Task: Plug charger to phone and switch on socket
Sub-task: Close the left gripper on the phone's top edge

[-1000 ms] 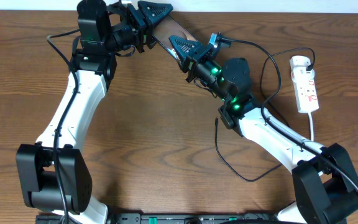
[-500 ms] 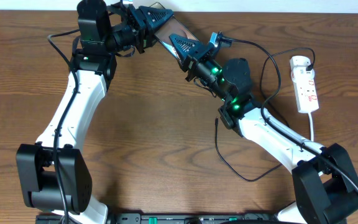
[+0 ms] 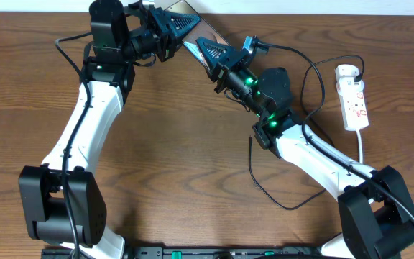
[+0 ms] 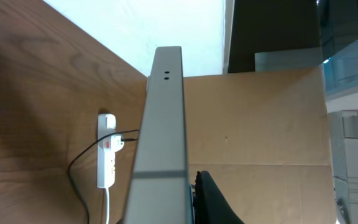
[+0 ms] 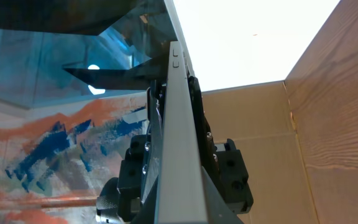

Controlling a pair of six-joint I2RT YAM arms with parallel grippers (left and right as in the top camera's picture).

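Both grippers are clamping the phone edge-on near the table's far edge: left gripper closed on 1 end, right gripper on the other. Charger is lying loose mid-table, with bare wood lying open to its left. Socket is sitting near the right edge.

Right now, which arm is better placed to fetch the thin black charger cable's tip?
Right, probably. The cable tip lies beside the right arm; the left gripper is shut on the flat dark phone and could hold it alone.

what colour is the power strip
The power strip is white with red marks, clearest overhead.
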